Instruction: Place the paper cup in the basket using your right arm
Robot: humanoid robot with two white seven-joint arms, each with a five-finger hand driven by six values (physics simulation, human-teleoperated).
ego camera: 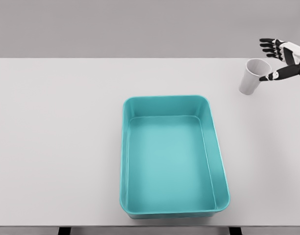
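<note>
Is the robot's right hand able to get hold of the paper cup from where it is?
Probably yes. The right hand is right beside the paper cup, fingers spread, thumb near the rim, and nothing sits between them.

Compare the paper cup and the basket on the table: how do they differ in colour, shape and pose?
The paper cup is white; the basket is teal. The cup is round and tapered; the basket is rectangular with rounded corners. The cup stands upright at the table's far right by the right hand; the basket sits flat near the middle. Both are open-topped and look empty.
</note>
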